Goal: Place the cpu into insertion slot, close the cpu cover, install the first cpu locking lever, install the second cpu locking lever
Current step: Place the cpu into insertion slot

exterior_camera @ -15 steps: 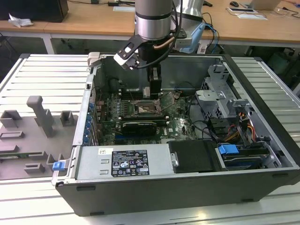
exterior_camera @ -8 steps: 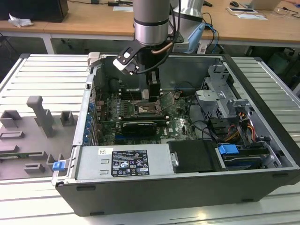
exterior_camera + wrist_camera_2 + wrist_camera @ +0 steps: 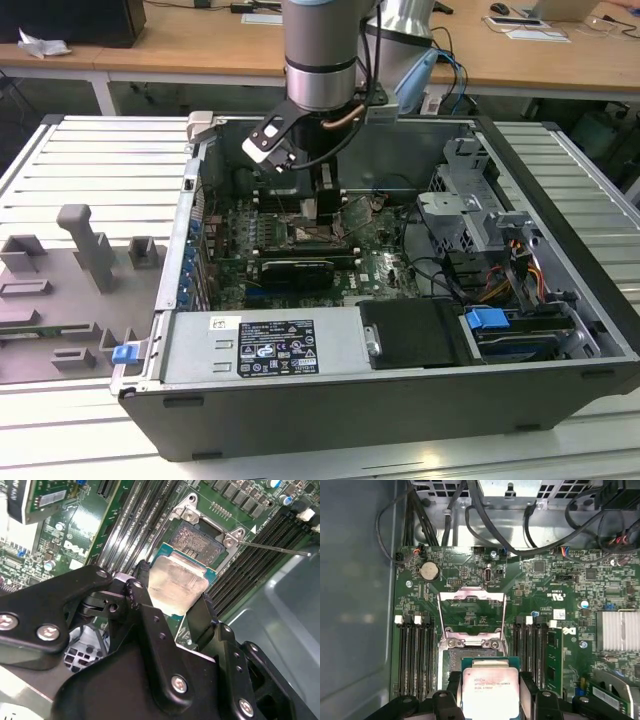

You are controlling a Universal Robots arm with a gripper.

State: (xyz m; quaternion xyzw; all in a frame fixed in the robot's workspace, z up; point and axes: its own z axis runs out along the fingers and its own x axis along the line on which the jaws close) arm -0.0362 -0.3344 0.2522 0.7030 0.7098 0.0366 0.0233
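Arm (image 3: 320, 50), exterior view: reaches straight down into the open case (image 3: 300, 420), with the gripper (image 3: 322, 205) low over the board (image 3: 385, 265), near its middle.
Grip, second wrist view: the two fingers (image 3: 145, 605) are clamped on opposite edges of the cpu (image 3: 175, 585). Its silvery top faces up, toward the wrist.
Socket (image 3: 197, 535), second wrist view: open with its contacts bare, lying just beyond the cpu's far edge. The cpu overlaps only its near part.
Lever (image 3: 270, 547), second wrist view: a thin rod standing free, out to one side of the socket.
Cover (image 3: 471, 596), first wrist view: swung open and lying back, on the far side of the socket from the cpu (image 3: 490, 690).
Axis, first wrist view: the cpu is slightly oblong, and its long axis runs toward the socket. Its edges run parallel to the socket frame and the memory slots (image 3: 415, 655), and it looks flat to the board.
Key relation: the socket sits ahead of the gripped cpu, toward the cover's hinge. By my reading the chip is not yet seated, though its height above the contacts cannot be told.
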